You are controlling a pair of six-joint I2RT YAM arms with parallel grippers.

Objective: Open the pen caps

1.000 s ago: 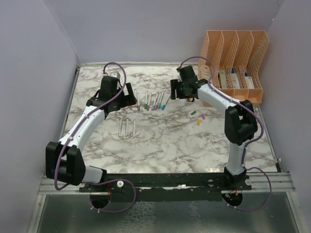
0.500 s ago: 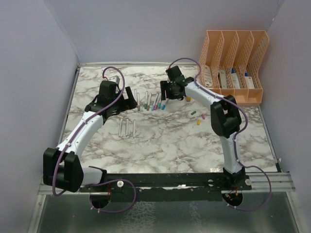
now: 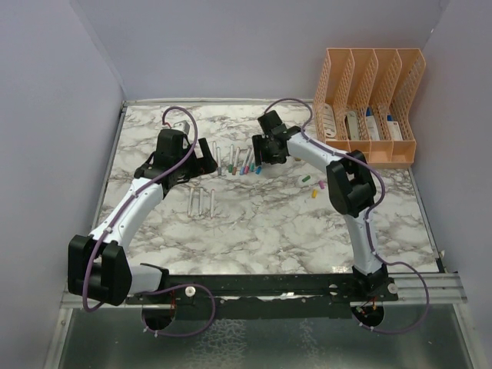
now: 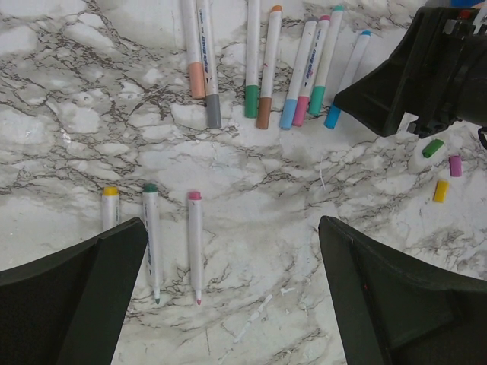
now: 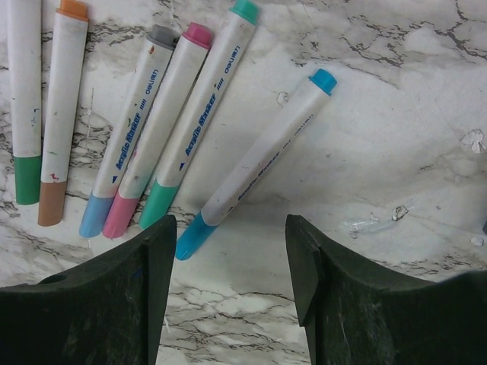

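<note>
A row of capped white pens [image 3: 240, 160] lies at the table's back middle. In the right wrist view their caps are green [image 5: 28, 179], brown [image 5: 52, 203], light blue [image 5: 94, 217], pink [image 5: 120, 217], teal [image 5: 157, 204] and blue [image 5: 195, 236]. My right gripper [image 5: 230, 224] is open, low over the table, with the blue cap just inside its left finger. My left gripper [image 4: 232, 222] is open and empty, above three uncapped pens [image 4: 195, 243]. Loose green [image 4: 433, 147], pink [image 4: 455, 165] and yellow [image 4: 440, 190] caps lie to the right.
An orange mesh file organizer [image 3: 369, 100] with boxes in it stands at the back right. Purple walls close in the left, back and right sides. The right gripper's black body [image 4: 426, 68] shows at the left wrist view's top right.
My right gripper has swung left and down from the back middle to the right end of the pen row. My left arm has barely moved.
</note>
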